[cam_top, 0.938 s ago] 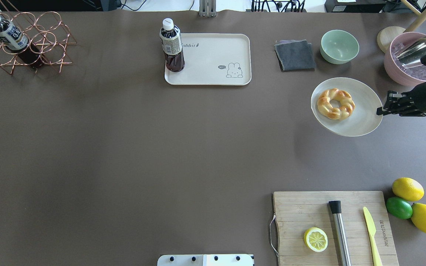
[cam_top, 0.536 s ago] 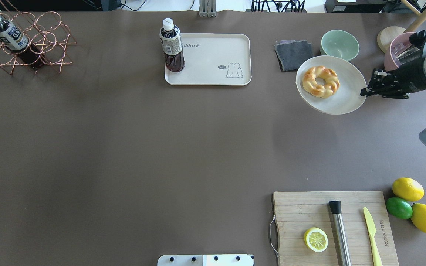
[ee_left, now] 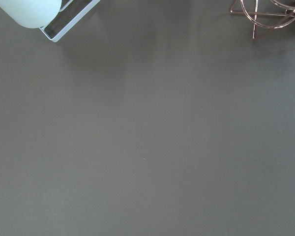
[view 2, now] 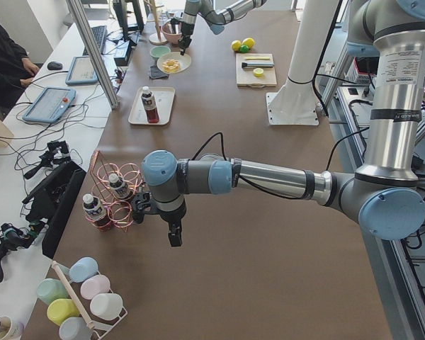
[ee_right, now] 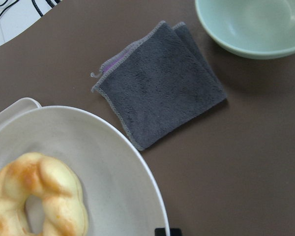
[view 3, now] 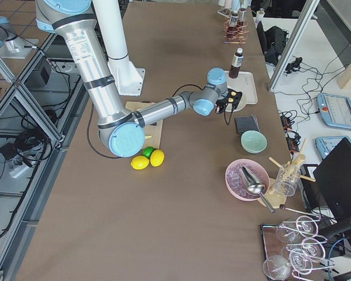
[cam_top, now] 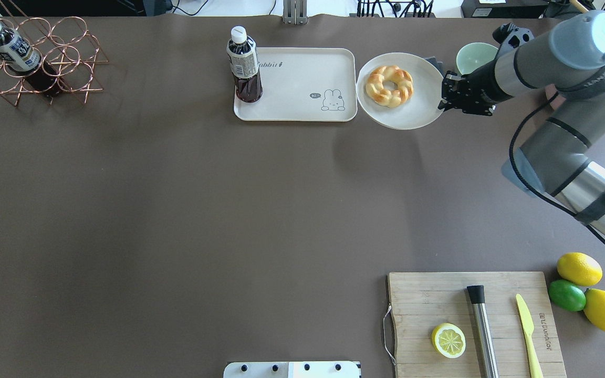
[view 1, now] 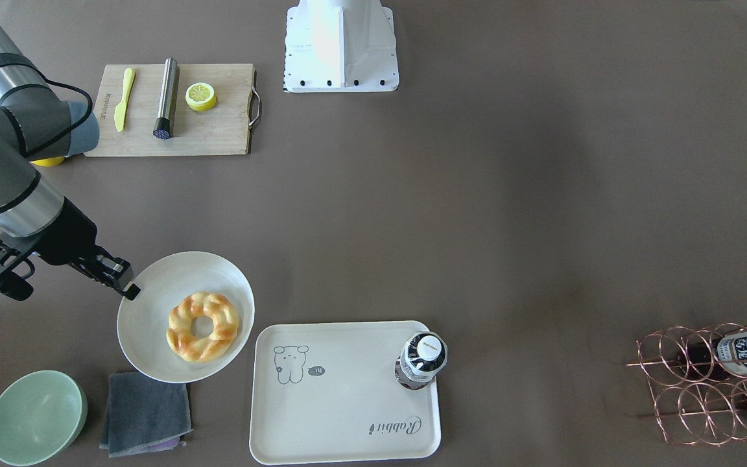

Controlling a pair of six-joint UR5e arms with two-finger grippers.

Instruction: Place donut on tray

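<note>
The donut (cam_top: 389,85) lies on a round white plate (cam_top: 418,113), also seen in the front view (view 1: 203,325). My right gripper (cam_top: 441,100) is shut on the plate's right rim and holds it in the air just right of the cream tray (cam_top: 302,84). The right wrist view shows the donut (ee_right: 34,196) on the plate (ee_right: 113,162) and the tray's corner (ee_right: 14,108). A dark bottle (cam_top: 243,65) stands on the tray's left end. My left gripper (view 2: 173,237) shows only in the exterior left view, near the wire rack; I cannot tell if it is open or shut.
A grey cloth (view 1: 145,412) and a green bowl (view 1: 36,415) lie under and beside the held plate. A copper wire rack (cam_top: 34,58) with bottles stands far left. A cutting board (cam_top: 439,299) with lemon half, muddler and knife is near right, with lemons (cam_top: 578,269) beside it.
My right arm has carried the plate with the donut to the left and away from me, from the table's right side to right beside the tray.
</note>
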